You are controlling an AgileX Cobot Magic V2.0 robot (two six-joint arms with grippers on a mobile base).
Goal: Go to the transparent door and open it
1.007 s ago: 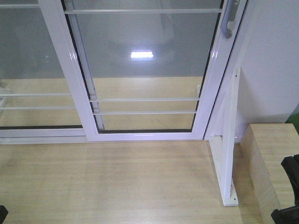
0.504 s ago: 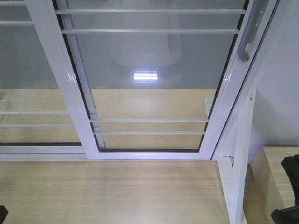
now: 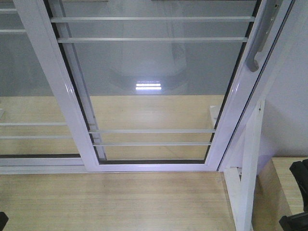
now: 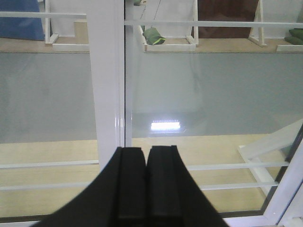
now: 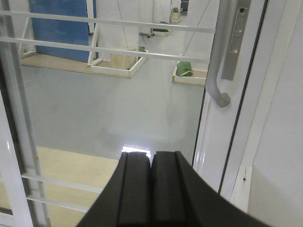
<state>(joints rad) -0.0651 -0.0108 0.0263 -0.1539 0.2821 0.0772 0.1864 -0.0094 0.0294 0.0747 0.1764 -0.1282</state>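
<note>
The two left fingers (image 4: 130, 184) are pressing together, holding nothing. The two right fingers (image 5: 135, 189) are doing the same, showing below and left of the single curved grey handle (image 5: 215, 56). The transparent door (image 3: 154, 86), crossed by four thin white bars in two pairs, is standing along the far edge of the wooden floor (image 3: 120, 202), beside one handle-less panel (image 3: 29, 72) on its left.

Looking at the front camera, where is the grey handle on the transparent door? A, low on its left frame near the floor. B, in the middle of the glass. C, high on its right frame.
C: the curved grey handle sits high on the right-hand frame of the transparent door; the left frame and the glass carry only thin white bars.
</note>
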